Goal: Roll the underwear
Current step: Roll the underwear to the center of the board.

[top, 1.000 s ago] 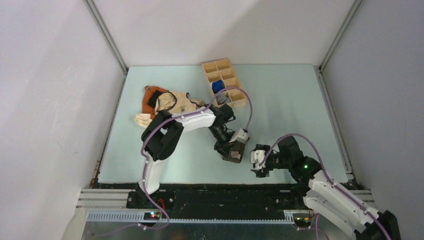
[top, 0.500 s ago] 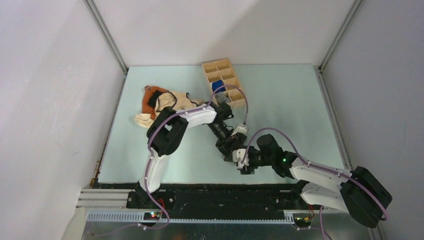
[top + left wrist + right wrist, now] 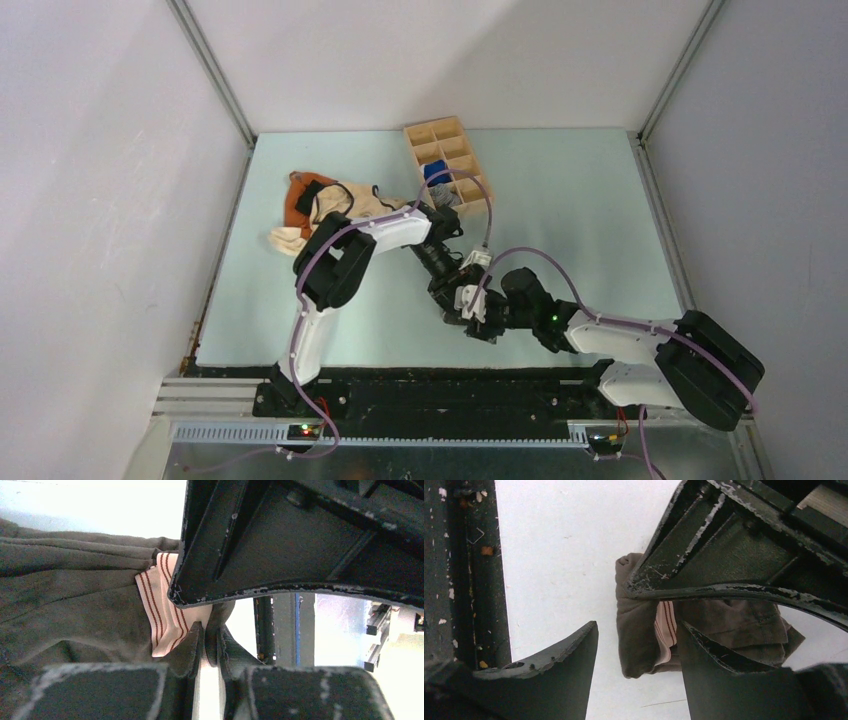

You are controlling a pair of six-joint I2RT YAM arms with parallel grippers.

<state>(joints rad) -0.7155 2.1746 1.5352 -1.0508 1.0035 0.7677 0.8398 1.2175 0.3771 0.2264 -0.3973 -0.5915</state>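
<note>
Cloth of the underwear (image 3: pixel 75 605) is pinched between the left fingers (image 3: pixel 192 647), which stand almost shut. They hold thin fabric right beside the pale striped waistband (image 3: pixel 157 600), whose edge runs in behind them. Gripping there probably keeps the stiffest part of the piece anchored, so that the soft olive-brown body cannot spring loose. The right fingers (image 3: pixel 559 665) stand wide. One is out over bare worktop (image 3: pixel 564 555) and the other is against the far side of the bunched end, so the folded edge with its strip of waistband lies in the gap. That straddle reads as the set-up for a second grip on the end that the left arm does not control. No hold on that side can be seen yet. The underwear itself is gathered into a short thick bundle rather than spread flat. It sits low over the worktop under the left wrist, but whether it rests there or hangs just clear cannot be told. From above, both wrists meet near the front middle of the worktop. They are well apart from the tray (image 3: pixel 448 165) at the back and from the cream-and-orange garment (image 3: pixel 325 205) at the back left, so the work has room around it.
</note>
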